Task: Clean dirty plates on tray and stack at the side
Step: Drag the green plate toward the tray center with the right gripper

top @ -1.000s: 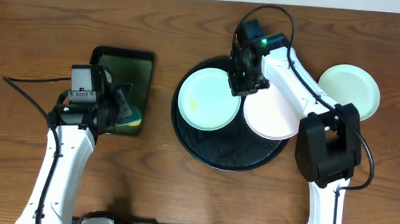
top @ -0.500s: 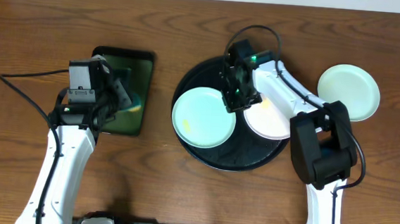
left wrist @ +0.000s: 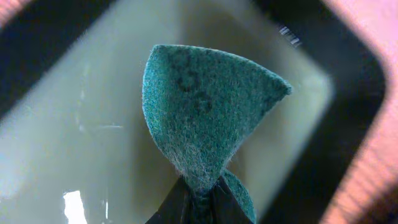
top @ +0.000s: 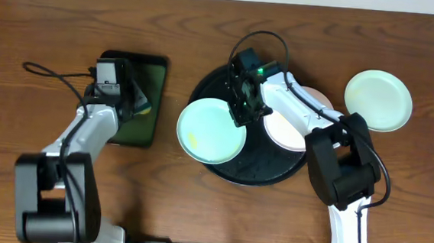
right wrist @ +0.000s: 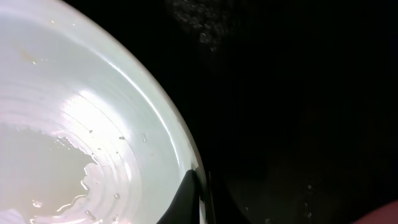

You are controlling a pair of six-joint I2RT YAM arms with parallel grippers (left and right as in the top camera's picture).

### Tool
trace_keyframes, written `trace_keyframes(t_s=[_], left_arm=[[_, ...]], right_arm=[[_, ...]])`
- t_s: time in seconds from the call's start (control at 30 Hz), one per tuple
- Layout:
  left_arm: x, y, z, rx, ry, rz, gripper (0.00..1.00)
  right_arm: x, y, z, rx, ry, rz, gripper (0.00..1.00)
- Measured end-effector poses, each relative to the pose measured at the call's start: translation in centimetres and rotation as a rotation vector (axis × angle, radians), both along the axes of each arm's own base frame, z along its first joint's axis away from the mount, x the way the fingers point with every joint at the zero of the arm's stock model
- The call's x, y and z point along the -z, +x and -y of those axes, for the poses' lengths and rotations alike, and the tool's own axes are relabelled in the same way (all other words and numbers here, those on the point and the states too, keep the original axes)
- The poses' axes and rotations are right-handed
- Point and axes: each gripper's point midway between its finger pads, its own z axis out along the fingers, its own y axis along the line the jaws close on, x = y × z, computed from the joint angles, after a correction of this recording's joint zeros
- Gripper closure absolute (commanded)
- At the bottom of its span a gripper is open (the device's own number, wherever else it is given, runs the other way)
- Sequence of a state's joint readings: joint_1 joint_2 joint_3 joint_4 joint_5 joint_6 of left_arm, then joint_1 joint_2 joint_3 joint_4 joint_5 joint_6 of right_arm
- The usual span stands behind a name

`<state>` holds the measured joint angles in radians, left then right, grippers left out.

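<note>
The large round black tray (top: 263, 167) sits mid-table. My right gripper (top: 239, 115) is shut on the right rim of a mint plate (top: 210, 130) with a yellow smear, holding it over the tray's left edge; the right wrist view shows the plate (right wrist: 81, 124) pinched at its rim above the black tray (right wrist: 298, 93). A white plate (top: 289, 130) lies on the tray's right part, partly under my arm. A second mint plate (top: 378, 100) lies on the wood at the right. My left gripper (top: 130, 104) is shut on a green scouring sponge (left wrist: 202, 118).
A rectangular black tray with a dark green inside (top: 149, 78) stands at the left under my left gripper; in the left wrist view its wet floor (left wrist: 81, 118) lies below the sponge. Brown wood tabletop (top: 195, 219) surrounds everything.
My right gripper has carried the mint plate leftward, so it now overhangs the round tray's left edge. My left arm has lowered the sponge over the rectangular tray.
</note>
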<state>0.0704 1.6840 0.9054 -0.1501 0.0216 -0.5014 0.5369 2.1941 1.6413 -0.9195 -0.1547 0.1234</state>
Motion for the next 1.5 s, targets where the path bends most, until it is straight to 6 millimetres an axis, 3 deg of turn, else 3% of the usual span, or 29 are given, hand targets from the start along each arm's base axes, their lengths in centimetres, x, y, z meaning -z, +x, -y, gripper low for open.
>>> trace_keyframes(t_s=[0.2, 0.43, 0.53, 0.73, 0.93, 1.2, 1.5], left_arm=[[0.9, -0.1, 0.0, -0.001, 0.001, -0.018, 0.92], [0.7, 0.3, -0.1, -0.001, 0.002, -0.002, 0.92], [0.6, 0.4, -0.1, -0.001, 0.002, 0.002, 0.92], [0.6, 0.7, -0.1, -0.001, 0.003, 0.013, 0.92], [2.6, 0.4, -0.2, -0.006, 0.004, -0.030, 0.92], [2.6, 0.3, -0.5, -0.008, 0.020, -0.034, 0.92], [-0.1, 0.4, -0.7, -0.011, 0.030, 0.016, 0.92]], right_arm=[[-0.1, 0.3, 0.9, 0.021, -0.045, 0.017, 0.99], [-0.8, 1.7, 5.0, 0.077, -0.114, 0.034, 0.99], [-1.2, 2.1, 5.7, 0.077, -0.123, 0.048, 0.99], [-1.3, 2.5, 5.6, 0.066, -0.119, 0.066, 0.99], [-1.3, 2.6, 5.1, 0.059, -0.104, 0.075, 0.99], [-1.3, 2.5, 4.8, 0.052, -0.101, 0.074, 0.99], [-1.3, 2.2, 4.3, 0.039, -0.098, 0.074, 0.99]])
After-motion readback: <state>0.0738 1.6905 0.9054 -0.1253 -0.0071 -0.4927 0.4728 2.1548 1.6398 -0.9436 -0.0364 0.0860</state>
